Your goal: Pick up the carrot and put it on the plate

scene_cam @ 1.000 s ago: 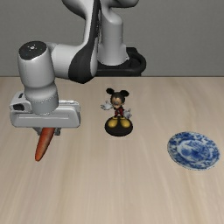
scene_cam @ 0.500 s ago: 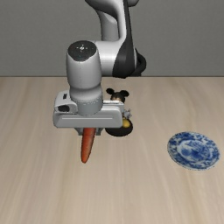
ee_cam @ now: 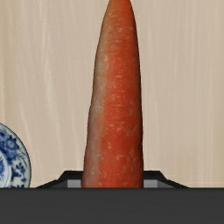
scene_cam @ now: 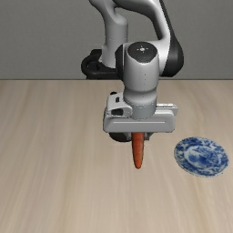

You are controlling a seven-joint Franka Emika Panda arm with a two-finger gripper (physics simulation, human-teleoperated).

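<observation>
Over the wooden table (scene_cam: 45,155) hangs the arm (scene_cam: 144,68), its gripper (scene_cam: 138,136) clenched on the carrot (scene_cam: 138,153). The carrot points tip down between the jaws, clear of the wood. The blue plate (scene_cam: 200,156) lies near, toward the exterior view's right, with nothing between. A dark shape (scene_cam: 116,137) behind the gripper is mostly hidden.

Matt, slightly rough carrot (ee_cam: 114,96), glossy glazed plate (scene_cam: 200,156), smooth pale wood-grain table (scene_cam: 55,136)
</observation>
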